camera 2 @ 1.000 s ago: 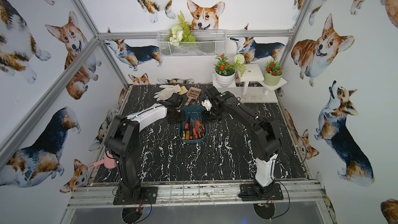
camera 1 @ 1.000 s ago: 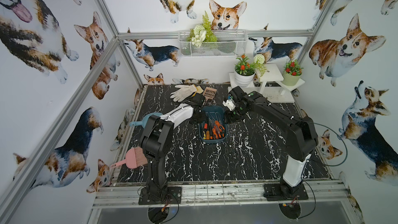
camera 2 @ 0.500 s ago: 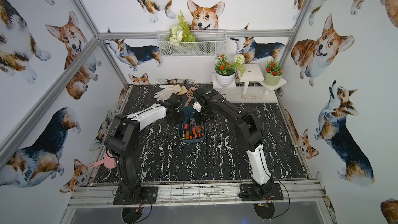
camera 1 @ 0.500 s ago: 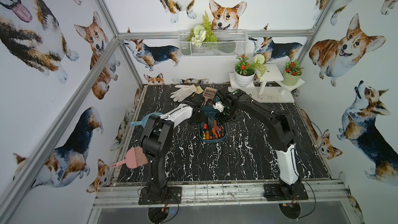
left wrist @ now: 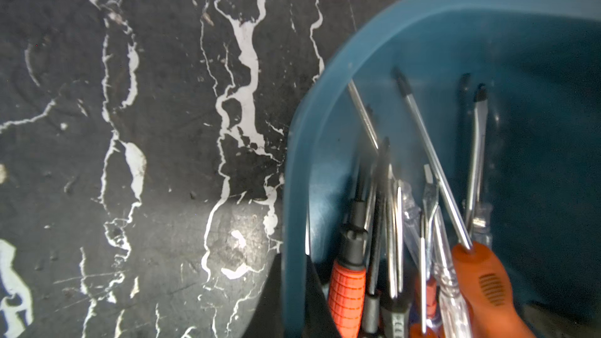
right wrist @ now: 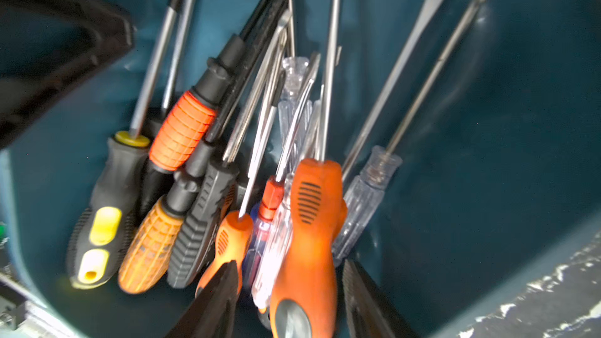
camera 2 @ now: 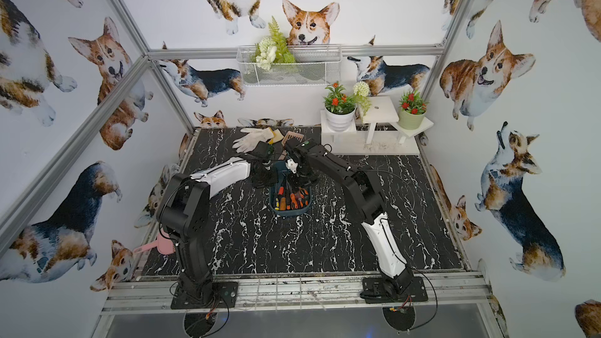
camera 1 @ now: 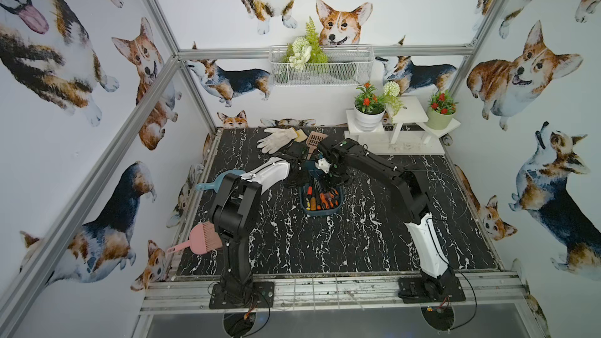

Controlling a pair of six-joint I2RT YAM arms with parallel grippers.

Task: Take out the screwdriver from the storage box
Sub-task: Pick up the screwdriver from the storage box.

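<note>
We see the black marble tabletop filling the floor of the corgi-papered cell. On it, about midway between the two arms, sits the dark teal storage box, visible in both top views. The left arm reaches in from its side and the right arm bends in from the other, so both wrists meet over the far half of the box. Behind them lies a white glove, and along the table's left edge lie a light blue scoop and a pink brush. Inside the box a bundle of screwdrivers lies with handles toward the near end and shafts fanning toward the far end. The left gripper is clamped tight on the box's left side wall, one finger outside it and one inside. The right gripper hangs low inside the box with its jaws apart, one on each side of the orange-handled screwdriver. We see a gap between that handle and one finger, with a clear-handled screwdriver in it, so nothing is gripped. The orange-handled screwdriver lies in the box, on top of the pile.
</note>
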